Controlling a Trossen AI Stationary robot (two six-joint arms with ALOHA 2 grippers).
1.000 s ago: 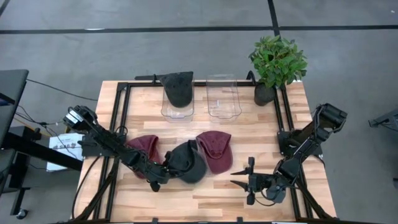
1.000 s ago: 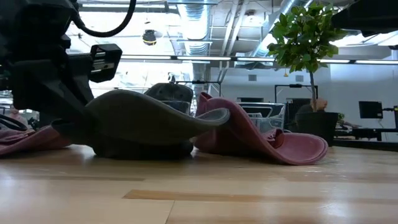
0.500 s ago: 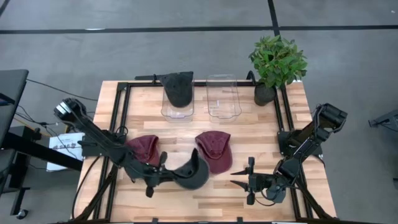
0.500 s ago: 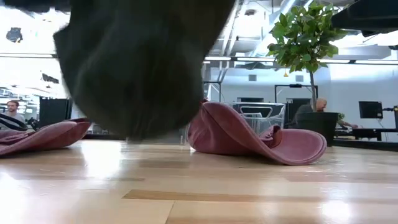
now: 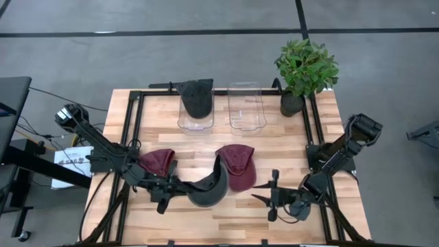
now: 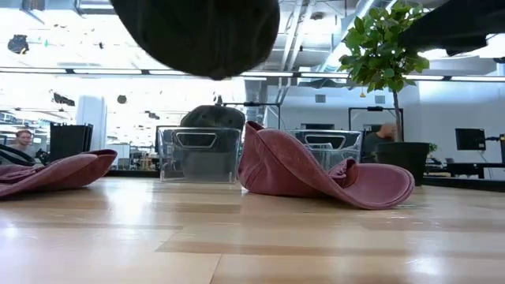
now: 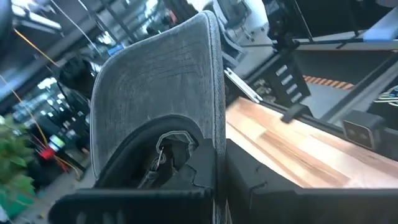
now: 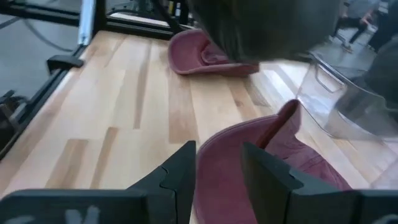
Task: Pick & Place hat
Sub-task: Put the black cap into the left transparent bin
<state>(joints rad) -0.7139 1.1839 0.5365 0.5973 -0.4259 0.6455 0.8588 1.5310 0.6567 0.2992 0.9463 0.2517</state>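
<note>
Left gripper (image 5: 167, 194), lower centre-left of the high view, arm stretched low across the bench (image 5: 233, 213), jaws clenched on the dark hat (image 5: 209, 189), lifted clear. Right gripper (image 5: 264, 197), lower right, jaws parted, empty.

Bare wood along the table (image 5: 226, 219) front edge, two maroon caps (image 5: 236, 165) mid-table, bins (image 5: 245, 106) and plant (image 5: 305, 68) behind.

dark grey hat (image 5: 209, 189) | lifted off table, held by left tool (image 5: 167, 193) | brim upward
</note>
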